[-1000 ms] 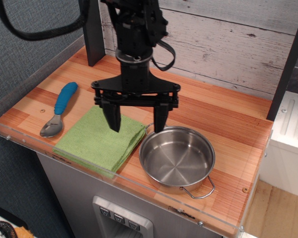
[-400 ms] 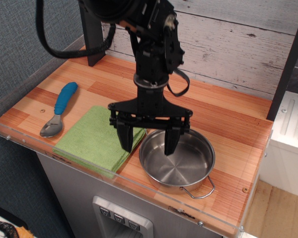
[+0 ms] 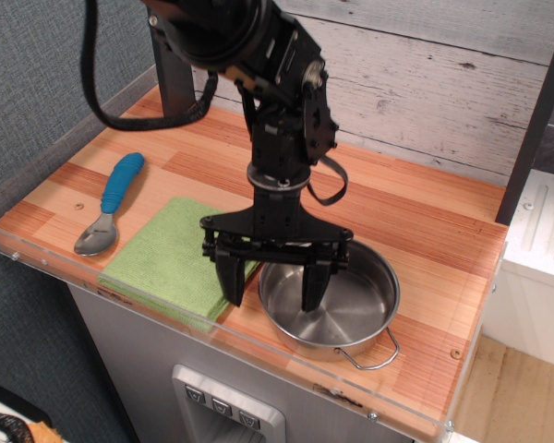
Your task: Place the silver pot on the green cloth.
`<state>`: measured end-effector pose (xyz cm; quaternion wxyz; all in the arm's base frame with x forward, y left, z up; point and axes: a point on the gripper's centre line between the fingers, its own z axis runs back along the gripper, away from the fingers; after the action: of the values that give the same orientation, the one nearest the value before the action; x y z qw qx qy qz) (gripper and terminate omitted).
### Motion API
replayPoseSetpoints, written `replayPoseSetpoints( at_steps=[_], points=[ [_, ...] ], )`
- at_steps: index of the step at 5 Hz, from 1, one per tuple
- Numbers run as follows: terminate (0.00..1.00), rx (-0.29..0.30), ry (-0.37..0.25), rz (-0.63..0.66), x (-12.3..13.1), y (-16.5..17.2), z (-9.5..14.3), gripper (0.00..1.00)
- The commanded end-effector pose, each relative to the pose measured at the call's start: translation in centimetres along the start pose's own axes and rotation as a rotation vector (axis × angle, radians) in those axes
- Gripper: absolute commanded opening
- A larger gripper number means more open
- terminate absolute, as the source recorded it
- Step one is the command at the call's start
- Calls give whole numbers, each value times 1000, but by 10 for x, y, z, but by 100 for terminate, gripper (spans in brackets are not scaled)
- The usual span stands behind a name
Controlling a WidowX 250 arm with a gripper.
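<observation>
The silver pot [image 3: 346,305] sits on the wooden counter at the front right, with one wire loop handle at its front. The green cloth [image 3: 171,260] lies flat just to its left, touching or nearly touching the pot. My gripper [image 3: 272,288] is open and points down over the pot's left rim. One finger [image 3: 231,281] is outside the rim, between pot and cloth. The other finger [image 3: 315,288] is inside the pot. The pot's left rim and left handle are hidden behind the gripper.
A blue-handled metal spoon [image 3: 111,203] lies left of the cloth. A clear plastic lip [image 3: 203,323] runs along the counter's front edge. A dark post [image 3: 174,78] stands at the back left, and a white plank wall is behind.
My gripper has moved right and forward from above the cloth and dropped lower, so its fingers now straddle the pot's left rim. The pot and cloth have not moved.
</observation>
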<state>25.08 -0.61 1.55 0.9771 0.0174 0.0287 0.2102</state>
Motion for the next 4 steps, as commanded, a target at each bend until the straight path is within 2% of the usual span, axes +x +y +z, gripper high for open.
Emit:
replayPoseSetpoints(
  at_steps=[1, 4],
  points=[
    [0, -6, 0, 3, 5, -2, -1, 0],
    [0, -47, -48, 28, -8, 4, 25, 0]
  ],
)
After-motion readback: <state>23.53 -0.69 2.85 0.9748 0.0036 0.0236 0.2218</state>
